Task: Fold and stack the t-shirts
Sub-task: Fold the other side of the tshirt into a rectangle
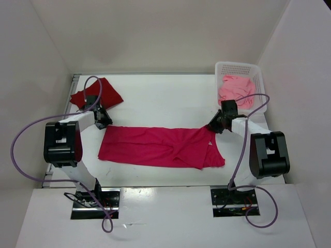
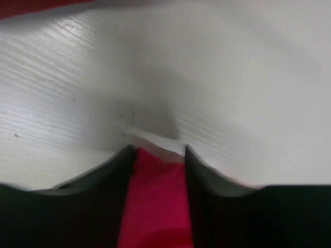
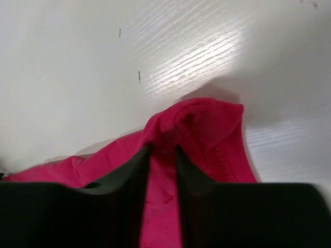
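Observation:
The bright crimson t-shirt lies folded into a long strip across the table's middle. My left gripper is down at its upper left corner. In the left wrist view that corner lies in the gap of the gripper, whose jaws stand apart. My right gripper is at the upper right corner. There the cloth humps up in front of the gripper and runs between its parted fingers. The dark red t-shirt lies folded at the back left. The salmon pink t-shirt is in the basket.
A white perforated basket stands at the back right corner, close behind the right gripper. White walls enclose the table on three sides. An edge of the dark red t-shirt shows at the top left of the left wrist view.

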Available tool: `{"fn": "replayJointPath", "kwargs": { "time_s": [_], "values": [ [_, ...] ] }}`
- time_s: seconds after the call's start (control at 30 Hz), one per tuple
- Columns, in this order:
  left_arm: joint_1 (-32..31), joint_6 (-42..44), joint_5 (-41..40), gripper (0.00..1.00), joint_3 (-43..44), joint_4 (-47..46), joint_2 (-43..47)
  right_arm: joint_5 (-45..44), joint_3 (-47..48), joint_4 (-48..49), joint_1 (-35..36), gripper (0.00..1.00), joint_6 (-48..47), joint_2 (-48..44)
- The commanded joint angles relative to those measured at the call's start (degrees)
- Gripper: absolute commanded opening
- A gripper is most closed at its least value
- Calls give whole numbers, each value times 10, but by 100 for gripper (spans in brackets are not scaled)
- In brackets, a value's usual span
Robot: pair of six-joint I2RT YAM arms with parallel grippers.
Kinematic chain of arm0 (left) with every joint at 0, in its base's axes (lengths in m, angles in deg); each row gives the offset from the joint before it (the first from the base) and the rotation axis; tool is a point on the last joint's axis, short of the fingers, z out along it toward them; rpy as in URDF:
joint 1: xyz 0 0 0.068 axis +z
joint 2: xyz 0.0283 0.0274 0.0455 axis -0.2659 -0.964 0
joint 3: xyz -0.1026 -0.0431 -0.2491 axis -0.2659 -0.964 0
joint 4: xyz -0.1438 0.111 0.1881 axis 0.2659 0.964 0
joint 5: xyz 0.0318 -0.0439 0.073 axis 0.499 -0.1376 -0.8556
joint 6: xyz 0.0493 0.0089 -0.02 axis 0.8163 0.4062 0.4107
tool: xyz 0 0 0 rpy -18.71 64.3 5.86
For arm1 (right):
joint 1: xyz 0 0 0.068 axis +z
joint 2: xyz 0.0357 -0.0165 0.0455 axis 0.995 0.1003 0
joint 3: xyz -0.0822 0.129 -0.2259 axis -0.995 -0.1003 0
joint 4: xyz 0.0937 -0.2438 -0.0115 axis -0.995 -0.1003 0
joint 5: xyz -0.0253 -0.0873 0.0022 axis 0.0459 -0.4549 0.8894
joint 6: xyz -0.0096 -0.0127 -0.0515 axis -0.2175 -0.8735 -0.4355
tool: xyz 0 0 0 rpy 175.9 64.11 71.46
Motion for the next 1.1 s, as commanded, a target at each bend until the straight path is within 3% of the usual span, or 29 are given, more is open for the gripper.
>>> {"fn": "replayJointPath", "kwargs": {
  "time_s": [0.0,0.13,0.2,0.47,0.87,0.9,0.97,1.03,1.07],
  "values": [
    [-1,-1,9,35,0,-19,-13,16,2,45,7,25,7,11],
    [-1,-1,-12,5,0,-19,-6,11,2,52,7,2,12,16],
    [-1,4,-12,0,0,-19,-6,2,2,52,7,0,12,11],
    [52,-1,-33,0,0,-7,0,-81,2,-17,-5,0,18,-41],
    [58,-13,-39,0,6,0,32,-80,1,-33,-32,0,6,-13],
    [58,-13,-39,0,6,0,32,-80,1,-33,-32,1,6,-20],
    [58,-18,-39,2,11,0,32,-85,1,-33,-32,17,6,-45],
    [58,-23,-20,15,11,-6,32,-80,6,-39,-32,40,-1,-50],
    [58,-23,-20,23,11,-6,32,-66,12,-47,-32,40,-8,-50]
  ]
}}
